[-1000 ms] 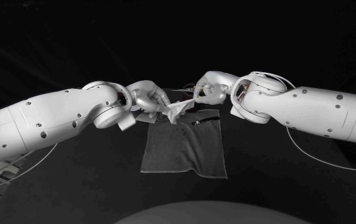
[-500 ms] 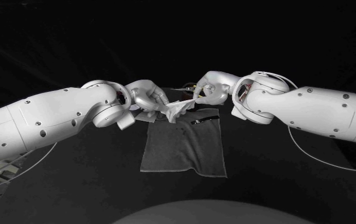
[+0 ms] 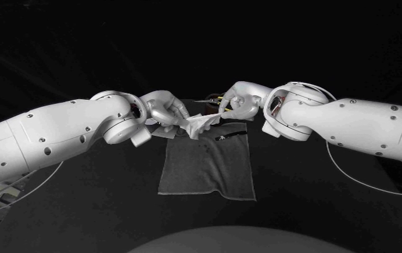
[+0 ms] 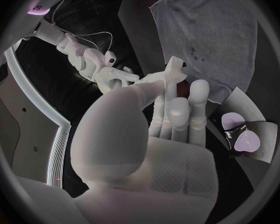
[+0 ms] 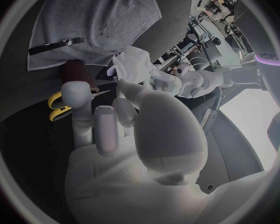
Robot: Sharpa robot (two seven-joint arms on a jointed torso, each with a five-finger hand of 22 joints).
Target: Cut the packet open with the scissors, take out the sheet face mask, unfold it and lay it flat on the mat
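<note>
With the left robot hand and right robot hand both pinching the mask, we should draw them apart evenly over the mat.

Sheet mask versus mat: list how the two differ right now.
Colour: the sheet mask is white, the mat grey.
Pose: the sheet mask is bunched and crumpled; the mat lies spread out flat.
Support: the left hand and right hand hold the sheet mask between them, while the mat rests on the table.
Shared: both are soft, limp sheets.
</note>
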